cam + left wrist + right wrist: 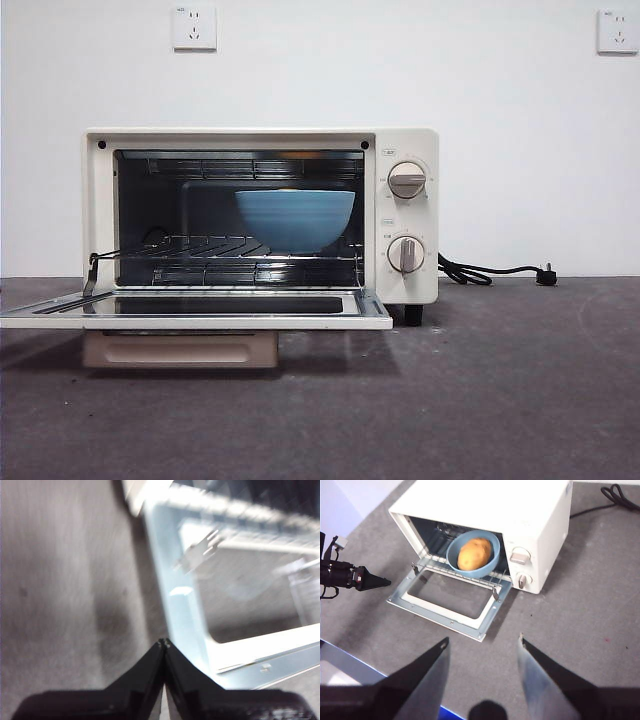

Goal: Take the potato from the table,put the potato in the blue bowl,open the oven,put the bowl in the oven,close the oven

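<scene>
The potato sits in the blue bowl, and the bowl rests on the wire rack inside the oven, so what I have left to handle is the oven's door, which lies folded down flat and open. I judge it a stiff metal frame with a glass pane, hinged at the bottom, light enough to swing but inclined to slam, and its beige handle hangs under the front edge. My left gripper has its jaws pressed together, hovering over the tabletop just beside the door's left edge. My right gripper hangs high and well back, jaws spread apart. I would push up under the front edge or the handle rather than pinch the glass.
</scene>
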`<state>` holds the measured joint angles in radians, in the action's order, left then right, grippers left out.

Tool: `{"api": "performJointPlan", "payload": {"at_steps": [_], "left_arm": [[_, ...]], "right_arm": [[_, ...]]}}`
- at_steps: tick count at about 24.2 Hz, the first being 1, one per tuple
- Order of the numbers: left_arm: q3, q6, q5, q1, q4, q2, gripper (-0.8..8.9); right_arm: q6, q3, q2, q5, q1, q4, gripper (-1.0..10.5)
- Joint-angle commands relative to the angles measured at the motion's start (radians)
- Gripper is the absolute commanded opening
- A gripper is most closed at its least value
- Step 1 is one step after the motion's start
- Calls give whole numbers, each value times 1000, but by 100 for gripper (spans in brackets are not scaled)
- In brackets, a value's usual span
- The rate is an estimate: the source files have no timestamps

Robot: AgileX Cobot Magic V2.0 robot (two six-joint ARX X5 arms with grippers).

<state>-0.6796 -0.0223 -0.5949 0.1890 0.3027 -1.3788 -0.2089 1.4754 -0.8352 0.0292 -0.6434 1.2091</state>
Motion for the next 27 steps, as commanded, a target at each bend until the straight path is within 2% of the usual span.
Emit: {"api": "performJointPlan", "payload": {"at_steps": [1, 10, 14, 18, 23, 27], "left_arm": [[8, -8, -8, 2, -26, -44, -8], [8, -9, -17, -24, -84, -149, -9], [8, -11, -69, -50, -100, -195, -8], [8, -13, -78, -66, -103, -204, -9], [5, 2, -206, -56, -127, -202, -8], [3, 80, -322, -39, -195, -200, -8]], "right_arm": [[9, -1, -2, 3, -1, -3, 220], [8, -1, -2, 3, -1, -4, 220], [8, -1, -2, 3, -1, -4, 220], [7, -1, -2, 3, -1, -4, 220], [8, -1, -2, 4, -1, -4, 220], [8, -1, -2, 5, -1, -3, 220]]}}
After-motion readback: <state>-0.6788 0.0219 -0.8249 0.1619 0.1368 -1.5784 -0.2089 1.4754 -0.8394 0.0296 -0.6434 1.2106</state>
